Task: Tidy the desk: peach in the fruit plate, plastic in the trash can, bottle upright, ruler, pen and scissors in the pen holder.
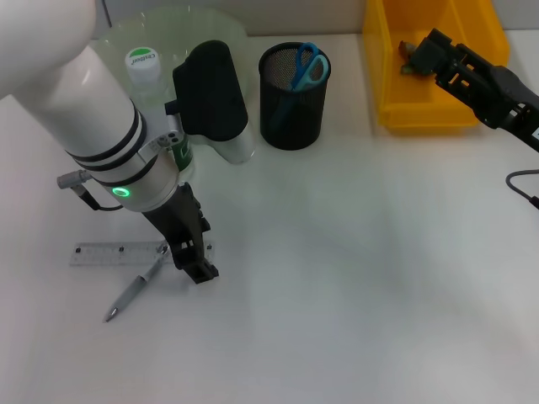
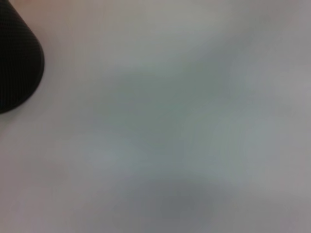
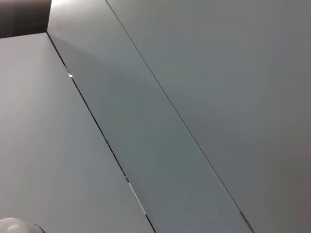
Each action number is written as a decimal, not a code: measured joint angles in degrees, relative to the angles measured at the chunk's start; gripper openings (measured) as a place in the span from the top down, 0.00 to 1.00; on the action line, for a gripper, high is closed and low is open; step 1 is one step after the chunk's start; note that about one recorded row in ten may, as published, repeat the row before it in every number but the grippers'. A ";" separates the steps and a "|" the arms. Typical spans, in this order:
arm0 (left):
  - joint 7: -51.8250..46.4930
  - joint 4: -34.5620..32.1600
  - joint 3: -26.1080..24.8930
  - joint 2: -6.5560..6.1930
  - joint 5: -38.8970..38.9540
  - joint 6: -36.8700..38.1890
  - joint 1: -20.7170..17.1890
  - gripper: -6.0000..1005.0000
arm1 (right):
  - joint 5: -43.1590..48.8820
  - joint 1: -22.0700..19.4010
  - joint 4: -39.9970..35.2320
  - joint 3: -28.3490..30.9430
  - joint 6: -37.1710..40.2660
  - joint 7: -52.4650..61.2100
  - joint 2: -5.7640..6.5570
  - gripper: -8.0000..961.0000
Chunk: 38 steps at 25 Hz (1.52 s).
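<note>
The white desk (image 1: 354,278) carried everything, and the left arm of the robot reached over its left part. At the far right stood the yellow plastic bin (image 1: 396,93), and the right gripper (image 1: 418,52) hung above its inner edge, well apart from the work; something small and dark sat at its tip, but whether its jaws were open or closed could not be told. The black mesh pen holder (image 1: 292,105) stood near the middle at the back, with the blue-handled scissors (image 1: 308,67) already inside it. Just to its left, partly hidden behind the arm, was the clear bottle with a white cap (image 1: 142,63), upright, in front of a pale green round plate (image 1: 227,34).

The left gripper (image 1: 192,257) was low at the desk, right at the right end of the clear plastic ruler (image 1: 114,252). The ruler lay flat with its long axis running left to right, so it stretched away to the left from the jaws. How the jaws stood could not be told. The grey slim pen (image 1: 135,290) lay diagonally, its upper end touching the ruler beside the gripper and its tip pointing toward the front left.

The left arm was clearly the nearer one for both. The next pick probably depended on meeting the ruler across its narrow width.
</note>
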State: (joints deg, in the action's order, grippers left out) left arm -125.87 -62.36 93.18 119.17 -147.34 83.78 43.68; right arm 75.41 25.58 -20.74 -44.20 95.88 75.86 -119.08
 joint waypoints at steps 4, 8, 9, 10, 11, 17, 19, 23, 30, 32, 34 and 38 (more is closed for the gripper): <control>-0.24 0.00 0.17 0.00 -0.04 0.08 0.00 0.32 | -0.01 0.00 0.00 0.00 0.00 0.08 0.00 0.32; -0.47 0.09 0.41 0.00 -0.24 0.29 0.23 0.33 | -0.01 0.00 0.00 0.00 0.00 0.25 0.00 0.32; -0.49 0.22 0.54 0.00 -0.39 0.30 0.30 0.34 | -0.01 0.00 0.00 0.00 0.00 0.26 0.00 0.32; -0.51 0.28 0.64 0.00 -0.54 0.30 0.33 0.34 | -0.01 0.00 0.00 0.00 0.00 0.26 0.00 0.32; -0.52 0.28 0.69 0.00 -0.67 0.32 0.33 0.35 | -0.01 0.00 0.00 0.00 0.00 0.27 0.00 0.32; -0.53 0.02 0.68 0.00 -0.60 0.64 0.30 0.37 | -0.01 0.01 0.00 -0.05 0.00 0.33 -0.01 0.32; -0.56 0.16 0.68 0.00 -0.61 0.69 0.33 0.38 | -0.01 0.10 0.00 -0.06 0.00 0.38 0.00 0.32; -0.56 -0.18 0.68 0.00 -0.65 0.69 0.26 0.40 | -0.01 0.17 0.00 0.01 0.00 0.42 0.00 0.32; -0.54 0.09 0.73 0.00 -0.82 0.69 0.35 0.44 | -0.01 0.18 0.00 0.00 0.00 0.43 0.00 0.32; -0.54 0.09 0.77 0.00 -0.84 0.70 0.36 0.46 | -0.01 0.17 0.00 0.00 0.00 0.43 -0.01 0.32; -0.54 0.09 0.81 0.00 -0.86 0.77 0.36 0.47 | -0.01 0.18 0.00 -0.01 0.00 0.44 -0.01 0.32; -0.59 0.10 1.15 0.00 -1.15 0.86 0.36 0.47 | 0.00 0.18 0.00 -0.01 0.00 0.45 -0.01 0.32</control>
State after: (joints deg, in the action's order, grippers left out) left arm -126.46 -62.26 94.34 119.18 -148.49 84.63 44.04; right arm 75.41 25.75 -20.74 -44.21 95.89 76.31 -119.09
